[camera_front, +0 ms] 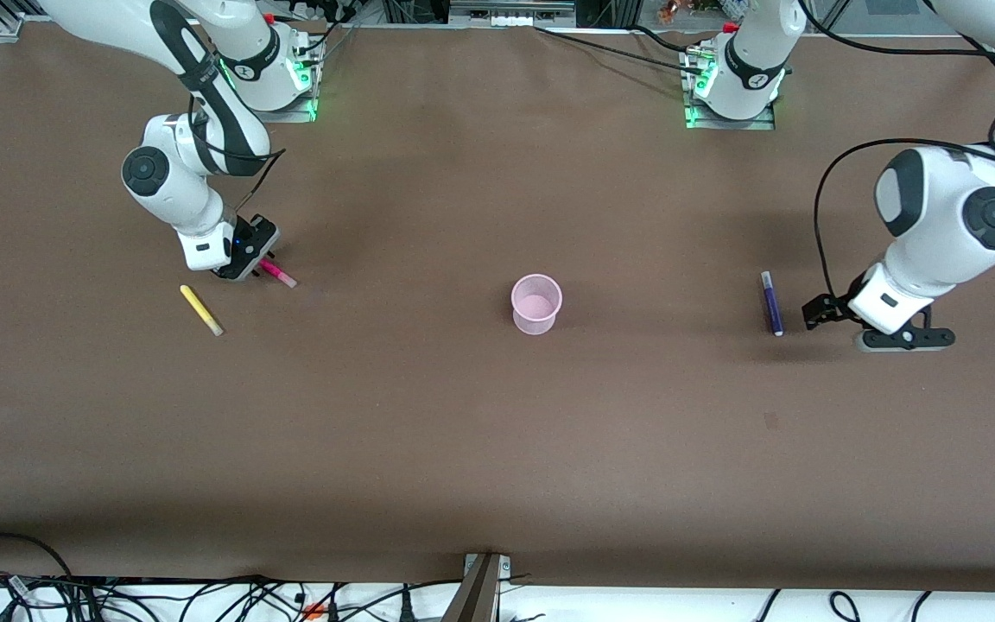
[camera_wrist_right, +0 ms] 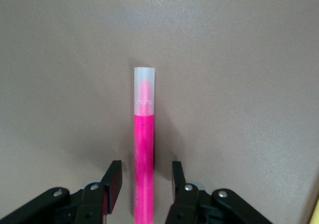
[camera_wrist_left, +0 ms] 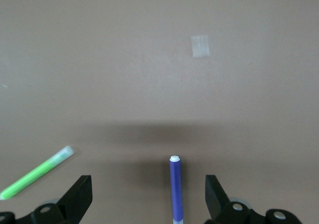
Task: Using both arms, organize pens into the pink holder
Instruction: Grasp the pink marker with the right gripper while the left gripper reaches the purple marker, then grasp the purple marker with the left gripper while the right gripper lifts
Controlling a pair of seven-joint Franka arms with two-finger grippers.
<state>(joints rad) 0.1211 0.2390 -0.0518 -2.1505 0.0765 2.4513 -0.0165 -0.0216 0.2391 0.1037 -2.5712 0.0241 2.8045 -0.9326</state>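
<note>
The pink holder (camera_front: 536,303) stands upright mid-table. My right gripper (camera_front: 247,263) (camera_wrist_right: 144,181) is down at the table, its fingers on either side of the magenta pen (camera_front: 280,275) (camera_wrist_right: 143,134) with a narrow gap on each side; the pen lies flat. A yellow pen (camera_front: 201,310) lies nearer the front camera than the magenta one. My left gripper (camera_front: 865,328) (camera_wrist_left: 148,194) is wide open above the table, with the dark purple pen (camera_front: 772,302) (camera_wrist_left: 175,189) lying between its fingers in the left wrist view. The green pen (camera_wrist_left: 37,172) lies beside that gripper, outside one finger.
The brown table (camera_front: 497,449) carries a small pale patch (camera_wrist_left: 200,46) seen in the left wrist view. Both arm bases (camera_front: 731,86) stand along the table edge farthest from the front camera. Cables hang off the nearest edge.
</note>
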